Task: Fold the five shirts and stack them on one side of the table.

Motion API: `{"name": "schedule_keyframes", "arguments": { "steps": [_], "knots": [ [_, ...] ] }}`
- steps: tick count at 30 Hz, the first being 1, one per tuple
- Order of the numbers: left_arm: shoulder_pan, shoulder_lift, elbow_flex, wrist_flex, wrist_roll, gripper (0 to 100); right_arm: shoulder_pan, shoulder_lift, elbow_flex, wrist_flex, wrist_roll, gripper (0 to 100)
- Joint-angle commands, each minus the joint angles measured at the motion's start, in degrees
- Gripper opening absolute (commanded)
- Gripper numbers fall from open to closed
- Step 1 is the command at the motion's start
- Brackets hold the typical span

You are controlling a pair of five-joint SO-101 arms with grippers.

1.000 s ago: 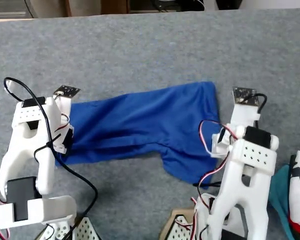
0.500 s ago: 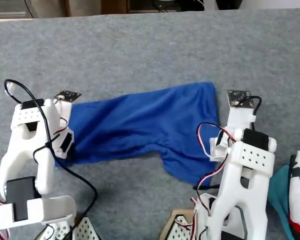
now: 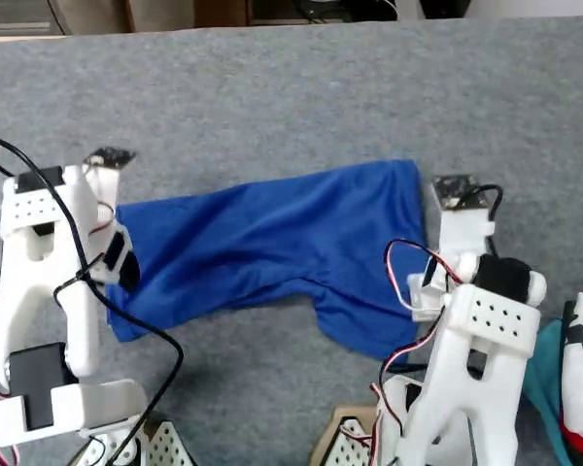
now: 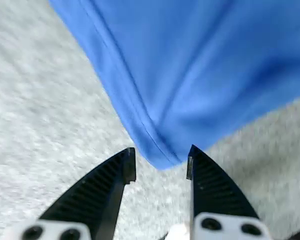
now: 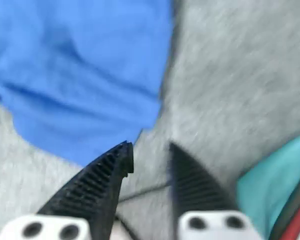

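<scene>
The blue shirt (image 3: 272,243) lies across the middle of the table (image 3: 272,87), stretched from left to right as a long, uneven band. One flap juts toward the near edge at its right end. It looks at most half folded: the cloth seems doubled lengthwise, but it is not yet a compact packet.

The left gripper (image 4: 160,156) hangs at the shirt's left end, nearer the table's left edge. Its jaws are spread, with the near-left corner of the cloth lying just ahead of the tips and nothing pinched. The right gripper (image 5: 150,148) is at the shirt's right end, just beside the hem. Its jaws stand a little apart over bare grey covering, so it too is released and carries nothing.

At the near right corner sits a heap of other garments (image 3: 575,374) in teal, white and red, and a teal cloth (image 5: 272,175) shows there in the right wrist view. Whether these are folded pieces or ones still waiting cannot be told — they are cut off by the edge of the view.

Judged from this, the work is far from finished. The blue shirt still needs its ends brought in and then a move to one side, and no tidy stack of five is visible.
</scene>
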Motion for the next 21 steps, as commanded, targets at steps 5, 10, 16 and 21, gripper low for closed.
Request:
{"name": "schedule_keyframes", "arguments": {
  "steps": [5,10,16,21],
  "knots": [
    [5.27,-1.89,-5.45,-10.37,19.08,4,-11.21,3.12,-4.18,-13.80,-5.19,0.5],
    [8.79,-1.54,-4.92,-19.69,28.04,4,-16.57,12.97,-11.12,-20.66,-8.35,0.5],
    [9.93,5.05,-1.93,-28.92,32.53,2,-17.27,37.14,-28.26,-26.90,-16.00,0.5],
    [10.02,13.67,-2.99,-29.10,32.88,2,-17.54,57.63,-44.62,-26.99,-19.52,0.5]
  ]
}}
